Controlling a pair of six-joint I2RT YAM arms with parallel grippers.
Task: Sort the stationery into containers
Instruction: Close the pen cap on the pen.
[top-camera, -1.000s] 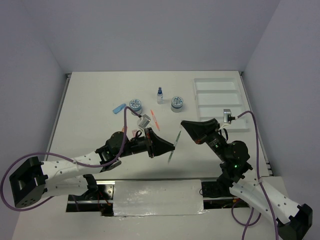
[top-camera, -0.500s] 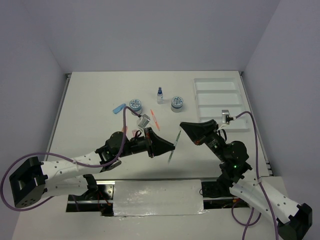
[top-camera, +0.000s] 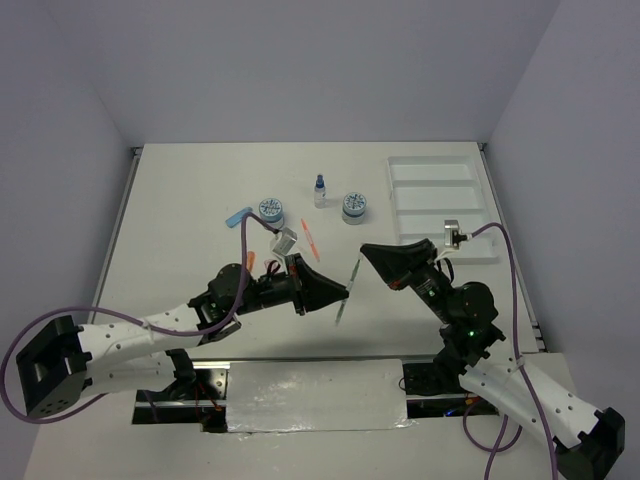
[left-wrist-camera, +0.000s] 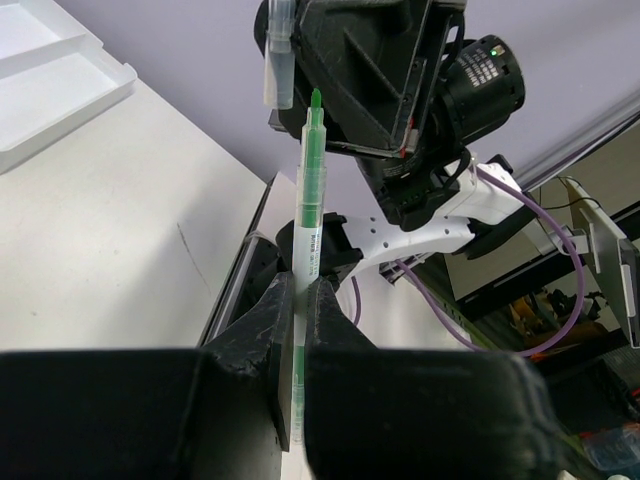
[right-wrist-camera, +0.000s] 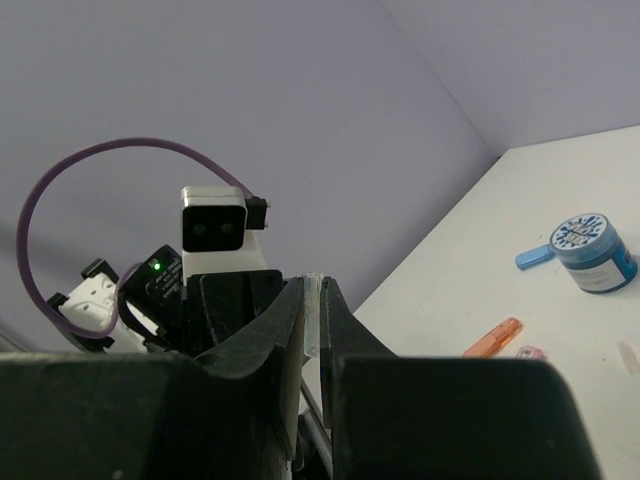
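Above the table (top-camera: 190, 200), the left end effector (left-wrist-camera: 300, 310) grips a green pen (left-wrist-camera: 310, 190), tip toward the right end effector (top-camera: 366, 250), which pinches a clear cap (left-wrist-camera: 278, 70), likely for recapping.

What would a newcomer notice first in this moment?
The two arms face each other over the middle of the table. The left gripper is shut on a green pen, whose bare tip points at the right gripper. The right gripper pinches a clear cap just beside that tip. Behind them, two blue jars and a small bottle stand on the table, and the white tray lies at the far right.
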